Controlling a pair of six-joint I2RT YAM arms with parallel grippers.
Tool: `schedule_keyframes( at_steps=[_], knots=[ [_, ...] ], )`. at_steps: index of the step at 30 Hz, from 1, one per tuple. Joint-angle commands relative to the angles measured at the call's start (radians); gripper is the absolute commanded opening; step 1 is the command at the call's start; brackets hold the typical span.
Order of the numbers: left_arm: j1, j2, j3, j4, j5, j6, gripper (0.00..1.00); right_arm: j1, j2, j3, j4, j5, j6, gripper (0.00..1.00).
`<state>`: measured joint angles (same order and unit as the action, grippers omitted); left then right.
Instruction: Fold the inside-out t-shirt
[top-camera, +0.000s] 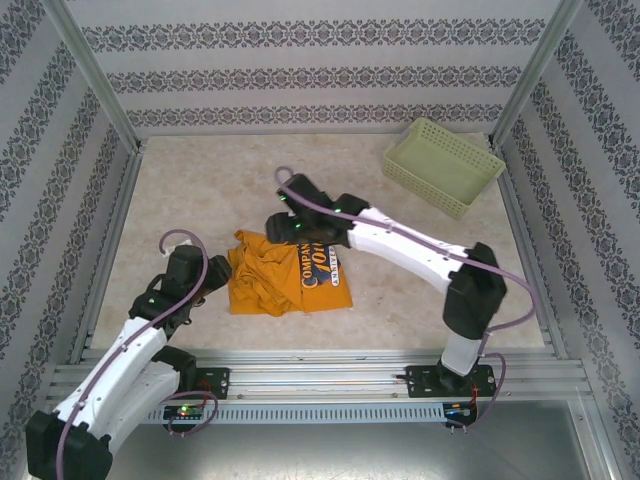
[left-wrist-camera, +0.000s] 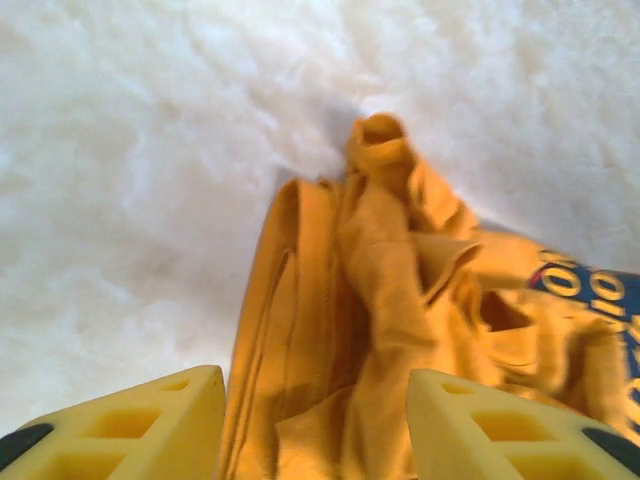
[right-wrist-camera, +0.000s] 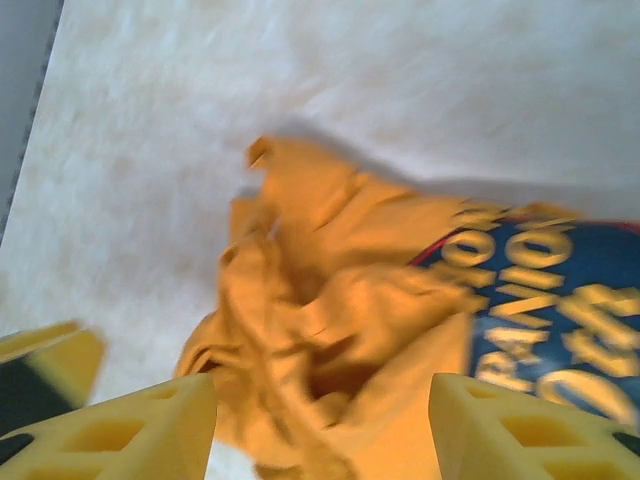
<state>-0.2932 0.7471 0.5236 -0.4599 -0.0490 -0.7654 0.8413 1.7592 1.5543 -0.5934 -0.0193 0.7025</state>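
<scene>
Crumpled orange-yellow t-shirt (top-camera: 290, 275) lies on the bench (top-camera: 190, 190) btw the two tools. Left tool (top-camera: 212, 290) has jaws part open, and in left wrist view the bunched cloth starts btw its fingers (left-wrist-camera: 150, 425) and runs ahead of them. Right tool (top-camera: 288, 226) hangs over the shirt w/ jaws also part open; in right wrist view cloth heaps btw and ahead of the fingers, w/ the blue print (right-wrist-camera: 545, 300) ahead of the right-hand one.

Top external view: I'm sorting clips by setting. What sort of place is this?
Likely a robot test cell, not a home: aluminium frame posts, wallpaper-printed panels boxing in the table, two arms bolted to a rail.
</scene>
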Motion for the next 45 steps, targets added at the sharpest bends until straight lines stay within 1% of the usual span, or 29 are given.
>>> schedule_keyframes(
  at_steps=[1,3,5,7,10,14,17,19,23,25,26,29,31,34,35,36,39,40,41,44,45],
  knots=[
    [-0.078,0.097,0.107,-0.058,0.017,0.051,0.51,-0.066,0.020,-0.097,0.028,0.037,-0.030,0.57],
    [-0.188,0.194,0.169,-0.041,-0.036,0.043,0.52,-0.093,0.022,-0.127,0.065,0.028,-0.044,0.57],
    [-0.309,0.296,0.236,-0.030,-0.118,0.037,0.58,-0.119,0.027,-0.153,0.104,0.015,-0.049,0.57],
    [-0.390,0.414,0.311,-0.039,-0.167,0.034,0.64,-0.145,0.039,-0.170,0.134,-0.003,-0.057,0.55],
    [-0.452,0.543,0.389,-0.036,-0.200,0.037,0.68,-0.167,0.062,-0.181,0.149,-0.006,-0.066,0.54],
    [-0.485,0.673,0.460,-0.082,-0.267,0.044,0.67,-0.176,0.091,-0.186,0.182,-0.026,-0.092,0.54],
    [-0.485,0.727,0.462,-0.096,-0.281,0.044,0.58,-0.176,0.124,-0.183,0.182,-0.017,-0.095,0.55],
    [-0.485,0.736,0.442,-0.107,-0.301,0.040,0.47,-0.176,0.148,-0.184,0.170,0.008,-0.098,0.55],
    [-0.481,0.686,0.368,-0.129,-0.347,0.013,0.25,-0.179,0.179,-0.201,0.167,0.044,-0.099,0.55],
    [-0.482,0.613,0.304,-0.128,-0.361,-0.012,0.13,-0.180,0.189,-0.209,0.148,0.092,-0.098,0.54],
    [-0.483,0.563,0.270,-0.136,-0.374,-0.031,0.10,-0.182,0.193,-0.211,0.134,0.119,-0.096,0.53],
    [-0.482,0.398,0.168,-0.183,-0.415,-0.100,0.06,-0.189,0.202,-0.218,0.106,0.165,-0.086,0.48],
    [-0.481,0.280,0.104,-0.223,-0.429,-0.159,0.04,-0.195,0.204,-0.232,0.105,0.173,-0.075,0.46],
    [-0.481,0.123,0.006,-0.261,-0.405,-0.244,0.04,-0.198,0.202,-0.249,0.114,0.169,-0.067,0.45],
    [-0.482,0.076,-0.023,-0.269,-0.390,-0.270,0.06,-0.197,0.195,-0.254,0.117,0.167,-0.068,0.45],
    [-0.481,0.039,-0.043,-0.277,-0.377,-0.291,0.11,-0.197,0.186,-0.257,0.121,0.166,-0.070,0.45],
    [-0.482,-0.074,-0.089,-0.291,-0.341,-0.313,0.34,-0.188,0.139,-0.264,0.133,0.165,-0.090,0.46],
    [-0.482,-0.102,-0.079,-0.316,-0.355,-0.311,0.43,-0.182,0.123,-0.262,0.133,0.168,-0.100,0.48],
    [-0.482,-0.126,-0.055,-0.340,-0.381,-0.296,0.48,-0.175,0.110,-0.256,0.131,0.173,-0.111,0.49],
    [-0.482,-0.125,0.053,-0.365,-0.452,-0.234,0.51,-0.148,0.097,-0.223,0.129,0.181,-0.143,0.50],
    [-0.481,-0.102,0.082,-0.338,-0.451,-0.204,0.52,-0.141,0.102,-0.206,0.127,0.183,-0.151,0.51]
  ],
)
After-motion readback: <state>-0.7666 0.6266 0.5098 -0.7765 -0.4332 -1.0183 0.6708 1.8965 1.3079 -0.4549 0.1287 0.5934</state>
